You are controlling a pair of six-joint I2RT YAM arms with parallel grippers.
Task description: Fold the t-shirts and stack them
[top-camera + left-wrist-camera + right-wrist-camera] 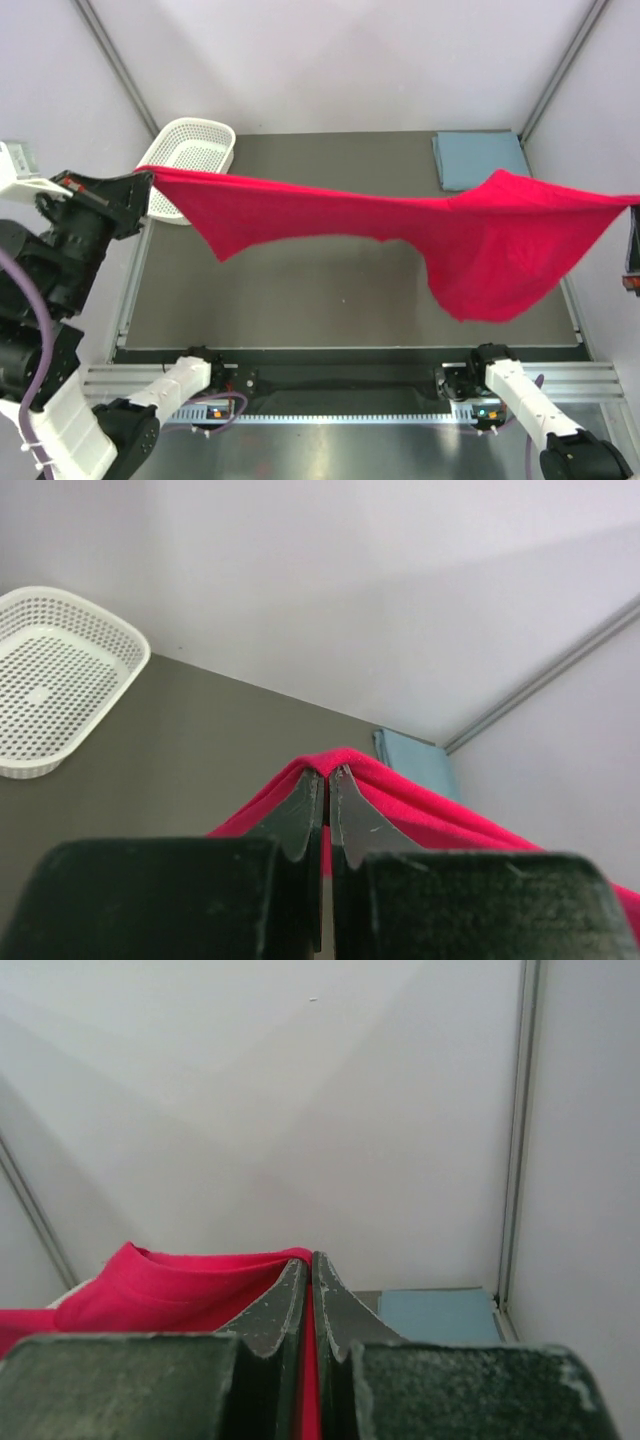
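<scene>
A bright red t-shirt (pixel 400 225) hangs stretched in the air across the table, held at both ends. My left gripper (pixel 148 178) is shut on its left corner, high at the left edge. In the left wrist view the red cloth (pixel 420 805) drapes over the pinched fingertips of my left gripper (pixel 328 773). My right gripper (pixel 634 203) is shut on the right corner at the frame's right edge; in the right wrist view red cloth (pixel 170 1295) runs between the fingertips of my right gripper (pixel 308 1258). A folded blue-grey t-shirt (pixel 480 158) lies flat at the back right corner.
A white mesh basket (pixel 190 150) stands at the back left corner, partly behind the red cloth. The grey table mat (pixel 330 290) lies under the hanging shirt. Metal frame posts (pixel 560 70) rise at the back corners, with white walls all round.
</scene>
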